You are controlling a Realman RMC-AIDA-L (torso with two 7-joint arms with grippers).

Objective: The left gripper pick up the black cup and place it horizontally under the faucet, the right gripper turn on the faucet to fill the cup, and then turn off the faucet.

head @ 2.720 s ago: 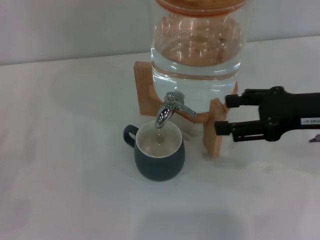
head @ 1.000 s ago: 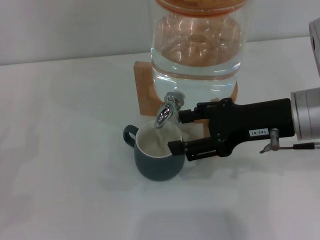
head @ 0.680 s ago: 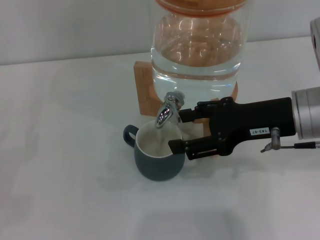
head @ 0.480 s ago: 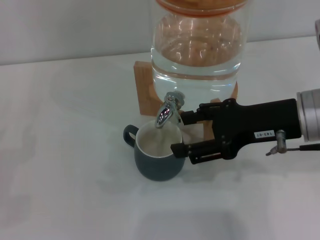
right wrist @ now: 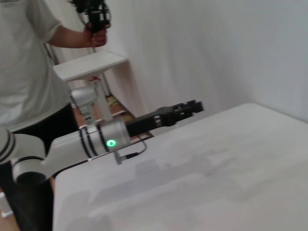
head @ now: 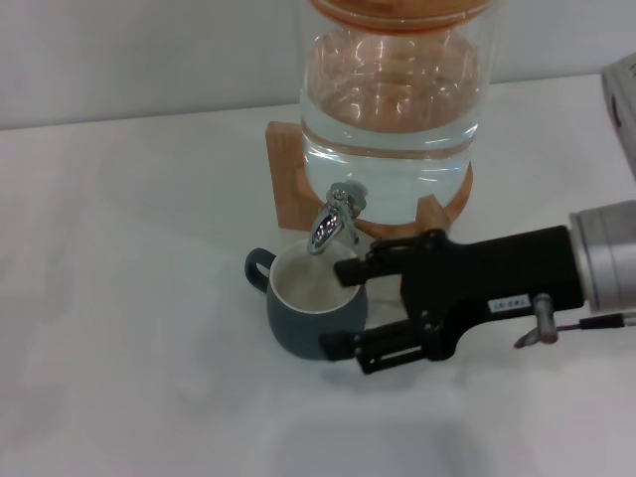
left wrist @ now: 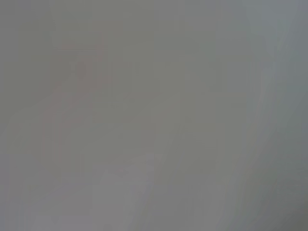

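Note:
The black cup (head: 314, 310) stands upright on the white table, right under the faucet (head: 332, 218), its handle toward my left. No stream shows from the chrome spout. The faucet sits on the front of the clear glass dispenser (head: 390, 109). My right gripper (head: 340, 308) is open. One finger is by the cup's far right rim just below the spout, the other in front of the cup's near right side. My left gripper (right wrist: 188, 107) shows only in the right wrist view, held off beyond the table's edge, with a green light on its wrist.
The dispenser rests on a wooden stand (head: 286, 184) behind the cup. A person (right wrist: 29, 62) stands beyond the table's side near a small white table (right wrist: 91, 65). The left wrist view shows only a plain grey surface.
My right gripper came in from the right to the faucet lever, then moved toward the front, its fingers now around the cup's right side. The lever, turned sideways before, is turned back; the stream has stopped.

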